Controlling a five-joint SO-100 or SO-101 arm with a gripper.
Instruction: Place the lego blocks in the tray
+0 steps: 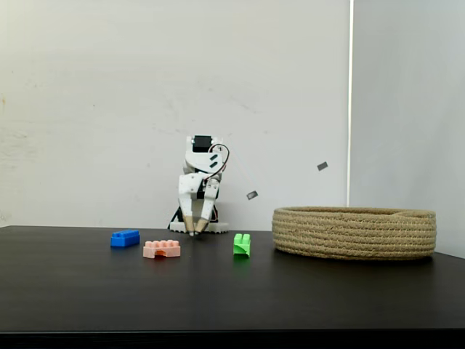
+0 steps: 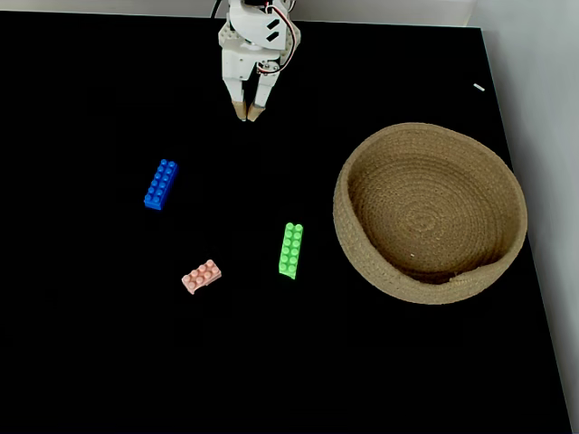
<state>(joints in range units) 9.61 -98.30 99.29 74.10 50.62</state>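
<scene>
3 lego blocks are lying on the black table point(image 2: 90, 362), all outside the tray point(image 2: 507, 262), which is sitting empty at the right in both fixed views. In the view from above, the blue block point(image 2: 160, 184) is resting farthest left, the pink block point(image 2: 201, 276) is lying nearer the front edge, and the green block point(image 2: 290, 250) is lying closest to the tray, near its rim but apart from it. The blocks are well apart from each other. The gripper point(image 2: 247, 117) is hanging at the far side of the table with its tips pointing down at the surface; the jaws are standing fully shut and are gripping nothing. No block has been moved into the tray yet, so all 3 transfers are judged as remaining. Risks from here: the jaws are needing to widen before descent, otherwise the tips are likely to push a block aside; the blocks are small and smooth, so an off-centre pinch could let 1 slip; a low carry could catch the raised rope rim.
</scene>
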